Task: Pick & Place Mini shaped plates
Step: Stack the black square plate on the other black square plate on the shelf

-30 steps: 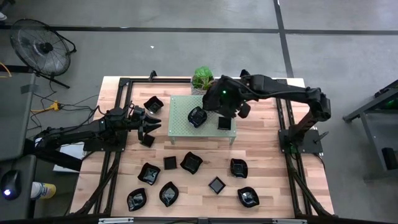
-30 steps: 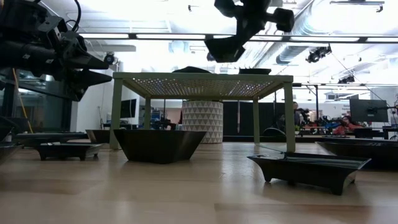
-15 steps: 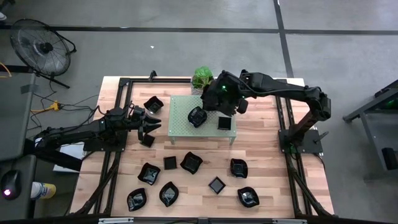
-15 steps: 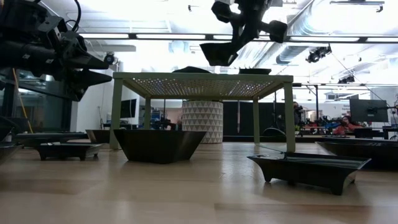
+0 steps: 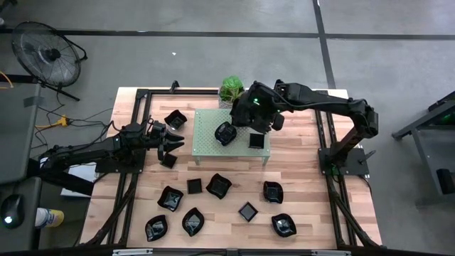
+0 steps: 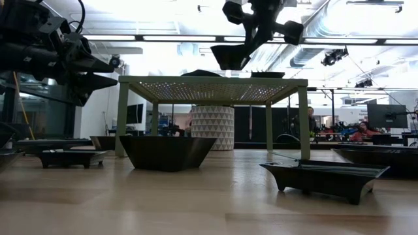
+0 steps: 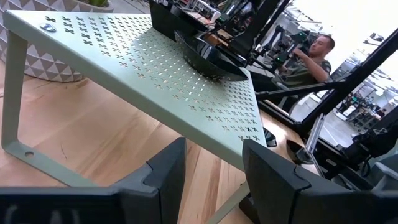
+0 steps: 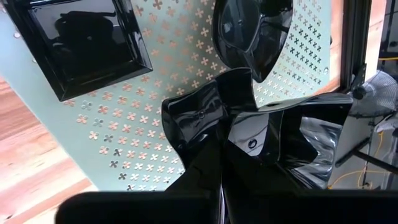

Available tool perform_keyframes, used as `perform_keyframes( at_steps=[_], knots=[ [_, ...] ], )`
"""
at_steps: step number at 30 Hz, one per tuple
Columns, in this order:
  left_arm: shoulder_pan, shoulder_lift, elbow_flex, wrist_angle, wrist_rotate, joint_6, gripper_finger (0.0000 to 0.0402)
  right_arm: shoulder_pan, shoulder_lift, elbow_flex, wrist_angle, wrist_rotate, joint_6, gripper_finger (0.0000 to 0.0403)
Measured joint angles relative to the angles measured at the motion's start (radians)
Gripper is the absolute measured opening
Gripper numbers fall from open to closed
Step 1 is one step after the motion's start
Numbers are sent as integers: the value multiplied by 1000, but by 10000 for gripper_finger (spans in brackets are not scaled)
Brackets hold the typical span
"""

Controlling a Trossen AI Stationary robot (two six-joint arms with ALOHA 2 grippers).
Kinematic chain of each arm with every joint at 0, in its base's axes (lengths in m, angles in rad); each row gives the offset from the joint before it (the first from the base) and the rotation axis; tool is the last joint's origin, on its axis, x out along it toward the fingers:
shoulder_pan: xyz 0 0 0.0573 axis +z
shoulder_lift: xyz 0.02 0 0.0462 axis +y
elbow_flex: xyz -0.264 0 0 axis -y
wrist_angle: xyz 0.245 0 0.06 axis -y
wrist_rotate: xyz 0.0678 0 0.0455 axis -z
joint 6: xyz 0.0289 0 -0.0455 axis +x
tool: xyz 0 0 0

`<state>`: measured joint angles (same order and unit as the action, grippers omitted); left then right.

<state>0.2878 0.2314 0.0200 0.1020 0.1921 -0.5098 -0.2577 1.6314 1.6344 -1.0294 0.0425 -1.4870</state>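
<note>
My right gripper (image 5: 257, 121) hangs above the far part of the pale green rack (image 5: 206, 146), shut on a wavy-edged black mini plate (image 6: 228, 57) that floats just over the rack top. A rounded plate (image 5: 225, 133) and a square plate (image 5: 256, 140) sit flat on the rack. My left gripper (image 5: 175, 142) hovers open at the rack's left end, holding nothing. In the left wrist view its fingers (image 7: 165, 171) frame the rack's near-left leg (image 7: 12, 106). Several more black plates (image 5: 218, 185) lie on the wooden table nearer the front edge. My right gripper pinches the wavy plate by its rim (image 8: 211, 134) between the two fingers, coming from above and pointing down. The plate is lifted clear and hangs tilted below the fingers, just above the rack top (image 6: 215, 79). The gripper body hides the exact spot of contact.
A small potted plant (image 5: 231, 89) stands at the rack's far edge, close to my right gripper. Two plates (image 5: 175, 119) (image 5: 168, 160) lie near my left gripper. The metal table frame (image 5: 138, 128) runs along both sides. People sit at desks in the room behind.
My right gripper carried the wavy plate a little toward the table's far edge and left over the rack, turning so that the plate hangs more level and slightly lower. It has held still for the last half second. The left arm has not moved.
</note>
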Motion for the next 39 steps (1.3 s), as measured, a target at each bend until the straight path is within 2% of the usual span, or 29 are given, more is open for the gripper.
perform_keyframes(
  at_steps=[8, 18, 30, 34, 39],
  knots=[
    [0, 0, 0, 0, 0, 0, 156, -5, 0, 0, -21, -29, -25, 0],
    [0, 0, 0, 0, -1, 0, 156, -5, -10, -2, -84, 56, -22, 0],
    [0, 0, 0, 0, -4, 0, 156, -1, -143, -287, 230, 36, -174, 0],
    [0, 0, 0, 0, -4, 0, 156, -1, -143, -305, 278, 25, -207, 0],
    [0, 0, 0, 0, -4, 0, 156, 3, -144, -304, 269, -51, -224, 0]
  ],
)
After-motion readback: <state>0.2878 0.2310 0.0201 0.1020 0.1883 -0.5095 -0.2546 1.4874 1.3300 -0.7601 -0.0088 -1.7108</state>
